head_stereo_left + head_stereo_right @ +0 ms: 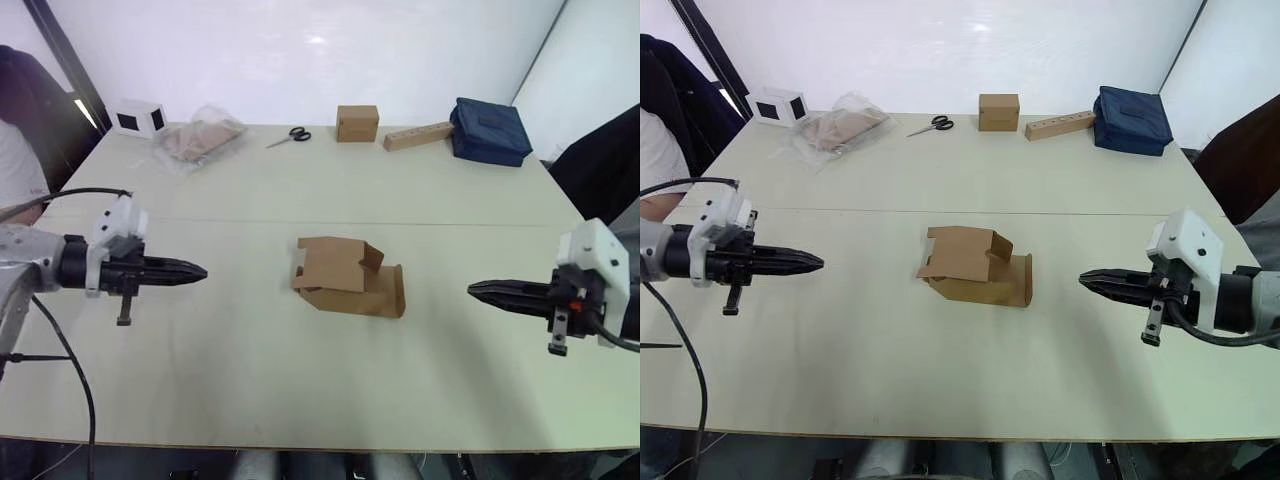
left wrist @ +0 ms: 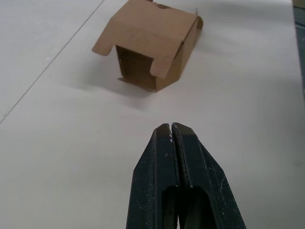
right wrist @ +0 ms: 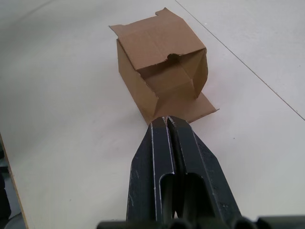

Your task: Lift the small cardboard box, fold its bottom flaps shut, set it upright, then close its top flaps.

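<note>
The small cardboard box (image 1: 345, 277) lies on its side in the middle of the table, plain brown, with loose flaps sticking out at both ends. One flap (image 1: 399, 291) lies flat on the table at its right end. I cannot tell the bottom flaps from the top flaps. My left gripper (image 1: 198, 270) hovers to the box's left, shut and empty, pointing at it. My right gripper (image 1: 477, 290) hovers to its right, also shut and empty. The left wrist view shows the box (image 2: 150, 45) beyond the closed fingers (image 2: 183, 157); the right wrist view shows its open end (image 3: 162, 71).
Along the far edge stand a white box with black squares (image 1: 139, 118), a plastic bag of brown items (image 1: 200, 140), scissors (image 1: 290, 136), a neat brown cube box (image 1: 357, 123), a wooden block (image 1: 418, 136) and a dark blue bag (image 1: 490, 131). A person sits at far left (image 1: 15, 160).
</note>
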